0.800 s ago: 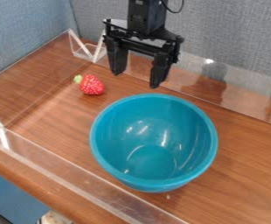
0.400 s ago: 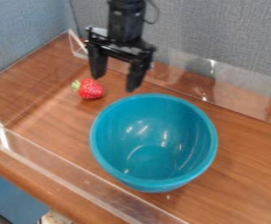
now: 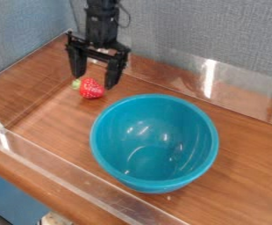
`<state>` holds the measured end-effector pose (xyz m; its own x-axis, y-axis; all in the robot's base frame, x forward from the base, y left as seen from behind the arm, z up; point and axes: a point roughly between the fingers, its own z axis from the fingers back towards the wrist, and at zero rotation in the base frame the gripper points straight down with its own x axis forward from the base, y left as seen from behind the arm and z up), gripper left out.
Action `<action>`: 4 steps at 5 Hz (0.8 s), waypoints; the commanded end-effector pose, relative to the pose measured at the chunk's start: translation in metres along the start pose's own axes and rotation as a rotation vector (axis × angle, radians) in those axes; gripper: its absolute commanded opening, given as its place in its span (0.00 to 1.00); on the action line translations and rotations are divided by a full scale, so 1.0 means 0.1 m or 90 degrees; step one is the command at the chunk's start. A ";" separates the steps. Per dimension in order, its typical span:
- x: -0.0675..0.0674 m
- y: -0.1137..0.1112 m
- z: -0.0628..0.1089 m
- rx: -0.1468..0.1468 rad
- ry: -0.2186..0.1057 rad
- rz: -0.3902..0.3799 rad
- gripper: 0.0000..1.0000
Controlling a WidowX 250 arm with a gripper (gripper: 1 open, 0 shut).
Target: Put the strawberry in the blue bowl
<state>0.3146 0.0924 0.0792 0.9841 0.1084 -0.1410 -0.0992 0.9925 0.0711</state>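
A small red strawberry (image 3: 91,89) with a green cap lies on the wooden table, left of the blue bowl (image 3: 153,141). The bowl is large, glossy teal-blue and holds nothing. My gripper (image 3: 95,73) hangs just above and slightly behind the strawberry, pointing down. Its black fingers (image 3: 75,67) stand wide apart with nothing between them, one on each side above the fruit. The gripper is open and does not touch the strawberry.
Clear plastic walls (image 3: 220,77) fence the wooden table (image 3: 33,92) at the back, left and front edges. A blue-grey fabric wall stands behind. The bowl fills much of the table's middle.
The gripper has moved left across the table, from behind the bowl to over the strawberry, staying open. The strawberry has shifted slightly; the bowl has not moved.
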 end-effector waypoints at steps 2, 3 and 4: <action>0.19 0.18 -0.09 0.002 -0.025 0.085 1.00; 0.26 0.20 -0.20 -0.006 -0.020 0.122 1.00; 0.30 0.15 -0.32 -0.010 -0.015 0.130 1.00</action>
<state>0.3311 0.1095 0.0301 0.9418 0.3002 -0.1512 -0.2908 0.9533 0.0813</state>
